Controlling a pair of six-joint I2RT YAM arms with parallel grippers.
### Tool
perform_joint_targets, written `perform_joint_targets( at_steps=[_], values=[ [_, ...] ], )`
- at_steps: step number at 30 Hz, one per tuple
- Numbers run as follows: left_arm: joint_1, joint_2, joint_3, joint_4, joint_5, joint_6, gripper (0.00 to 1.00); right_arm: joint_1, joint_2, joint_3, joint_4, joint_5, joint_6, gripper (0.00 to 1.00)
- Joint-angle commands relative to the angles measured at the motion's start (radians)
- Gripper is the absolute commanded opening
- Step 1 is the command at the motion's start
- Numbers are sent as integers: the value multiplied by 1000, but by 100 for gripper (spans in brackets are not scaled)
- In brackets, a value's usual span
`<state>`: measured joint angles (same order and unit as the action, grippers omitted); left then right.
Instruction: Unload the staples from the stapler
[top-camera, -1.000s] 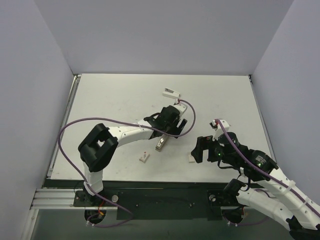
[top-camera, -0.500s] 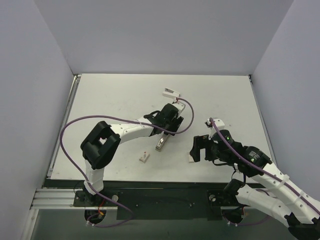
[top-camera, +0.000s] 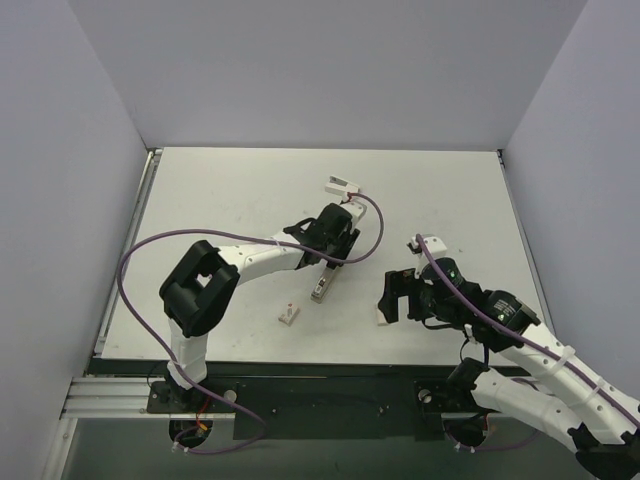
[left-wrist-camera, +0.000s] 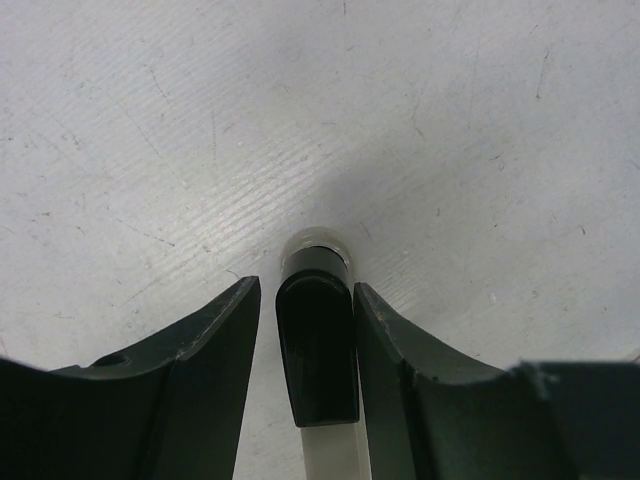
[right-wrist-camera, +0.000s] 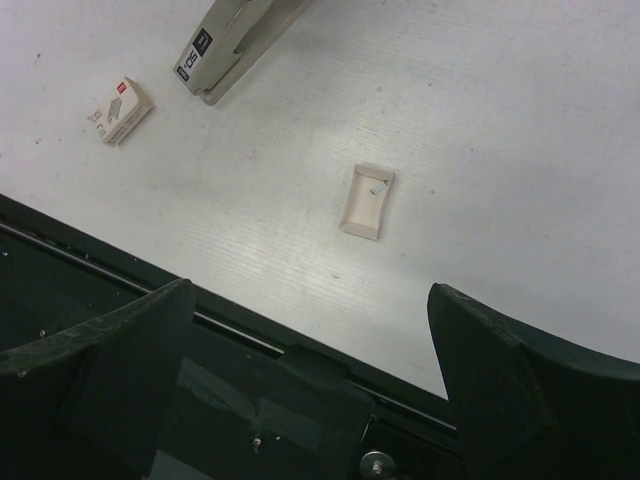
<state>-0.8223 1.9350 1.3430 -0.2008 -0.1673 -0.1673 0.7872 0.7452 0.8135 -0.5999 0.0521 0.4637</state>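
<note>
The stapler lies on the white table, grey with a black top, pointing toward the near edge. My left gripper is low over its far end. In the left wrist view the fingers straddle the stapler's black end with thin gaps on both sides, so the left gripper is open. My right gripper is wide open and empty above the table's near edge, just right of the stapler. In the right wrist view the right gripper has the stapler at top left.
A small open white tray lies below my right gripper and shows in the right wrist view. A small staple box lies near the front, left of the stapler, also in the right wrist view. A white piece lies farther back.
My left gripper has barely moved and is still over the stapler's far end; the stapler has stayed put. My right arm has shifted slightly left and lower.
</note>
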Motion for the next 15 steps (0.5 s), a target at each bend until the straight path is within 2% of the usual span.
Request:
perform_joint_targets(
  at_steps=[1, 6, 10, 12, 15],
  values=[
    [11, 2, 1, 21, 23, 9, 51, 7, 14, 6, 17, 2, -7, 95],
    [14, 10, -4, 21, 37, 9, 48, 7, 20, 4, 23, -1, -5, 95],
    [17, 9, -8, 23, 40, 3, 42, 9, 17, 1, 23, -1, -3, 95],
    [22, 7, -8, 21, 48, 2, 33, 9, 16, 0, 25, -3, -2, 95],
    [22, 2, -7, 14, 58, -5, 6, 9, 13, 0, 25, -3, 0, 95]
  ],
)
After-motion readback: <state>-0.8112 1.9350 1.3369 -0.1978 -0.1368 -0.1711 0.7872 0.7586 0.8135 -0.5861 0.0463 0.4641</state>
